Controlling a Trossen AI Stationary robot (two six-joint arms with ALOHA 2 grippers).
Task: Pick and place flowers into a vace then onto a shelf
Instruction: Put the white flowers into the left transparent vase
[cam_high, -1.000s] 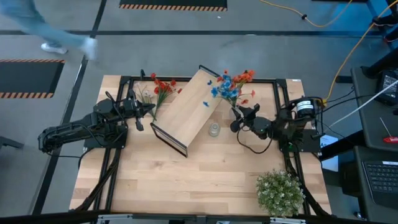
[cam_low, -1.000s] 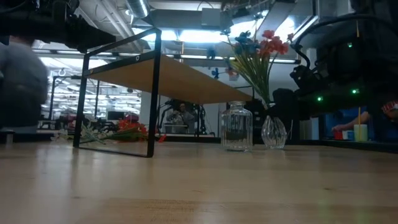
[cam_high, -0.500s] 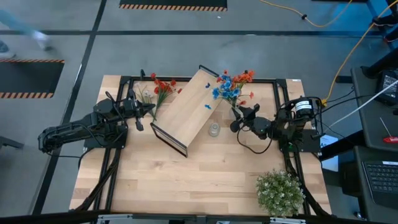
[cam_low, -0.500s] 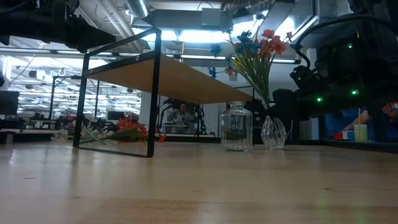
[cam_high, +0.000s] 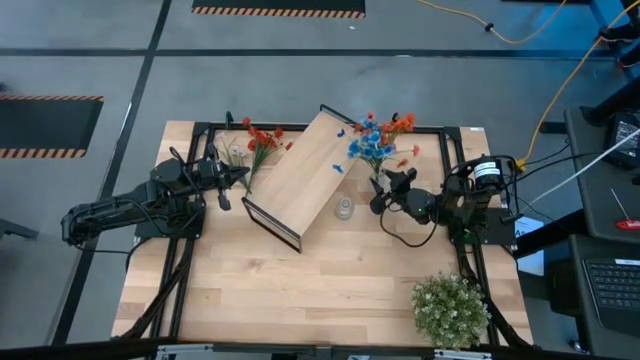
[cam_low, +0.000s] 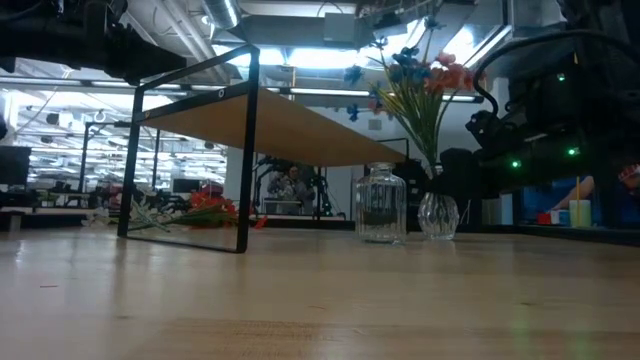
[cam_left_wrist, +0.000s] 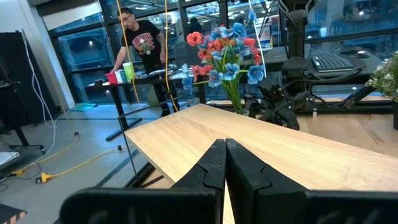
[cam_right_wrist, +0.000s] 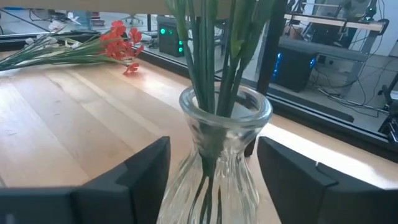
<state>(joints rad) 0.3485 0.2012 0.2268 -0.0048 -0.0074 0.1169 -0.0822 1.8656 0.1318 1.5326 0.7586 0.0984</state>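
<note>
My right pincer (cam_right_wrist: 208, 171) has let go a little since a moment ago: its two fingers (cam_right_wrist: 144, 167) now stand wide on both sides of the glass vase (cam_right_wrist: 217, 155) and do not squeeze it. The bunch of flowers (cam_high: 378, 140) in the vase has swung too. Before, the blossoms leaned out toward the shelf (cam_high: 305, 172), and now they stand closer to straight up, with the red and blue heads a bit nearer to my right arm. In the low view the stems (cam_low: 425, 125) rise from the vase (cam_low: 437, 213) almost upright, long way up and down, with the blossoms on top and the cut ends down in the glass. The vase stands on the table (cam_high: 300, 290) just beside the shelf, off its right end, and a small empty glass jar (cam_low: 381, 206) stands next to the vase, on the shelf's side of it. The shelf itself has not moved; it sits slanted across the table on its thin black frame. More flowers (cam_high: 258, 140), red ones with some white ones, lie flat on the table on the other side of the shelf, stems pointing toward my left pincer (cam_left_wrist: 225, 163). That left pincer is pinched tight with nothing in it, and it rests near those lying flowers, looking across the shelf toward the vase.
</note>
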